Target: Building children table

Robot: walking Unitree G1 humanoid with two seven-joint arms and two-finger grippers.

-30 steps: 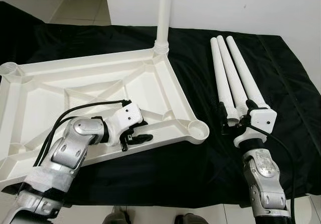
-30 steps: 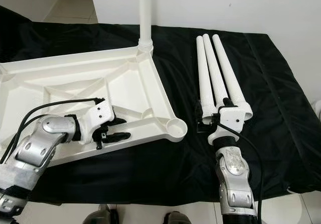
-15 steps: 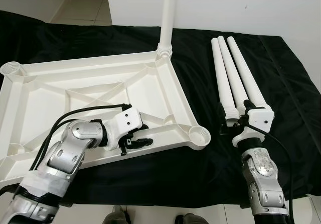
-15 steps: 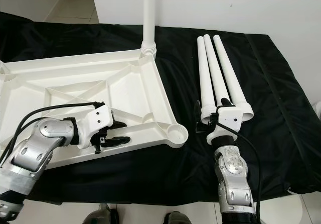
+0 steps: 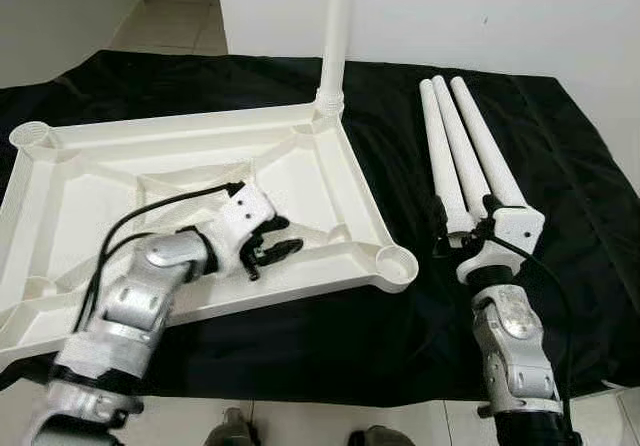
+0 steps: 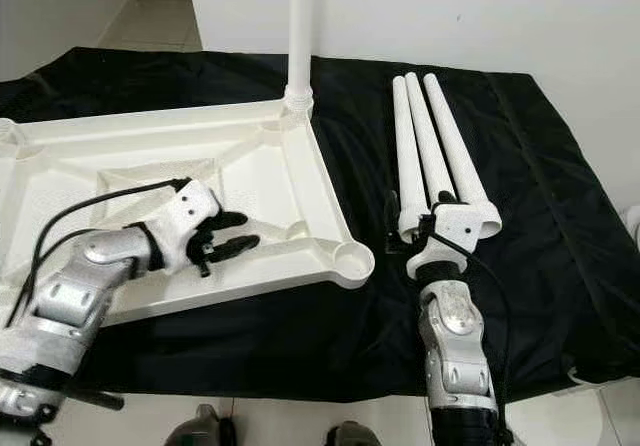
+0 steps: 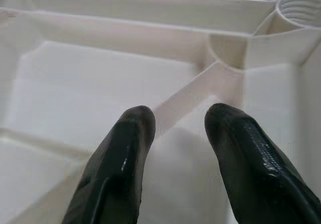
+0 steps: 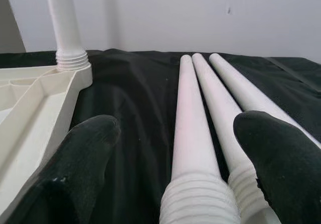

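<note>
White unmarked tabletop point(image 5: 330, 181) lies inverted under the spread left hand point(image 5: 268, 249); right hand point(image 8: 175, 184), spread, straddles two of three loose legs point(image 5: 465, 156).

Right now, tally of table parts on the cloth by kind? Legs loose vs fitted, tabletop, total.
Loose white legs: 3, lying side by side by the right gripper
Fitted leg: 1, upright in the tabletop's far corner
Tabletop, upside down, left gripper over it: 1
Total: 5 parts
</note>
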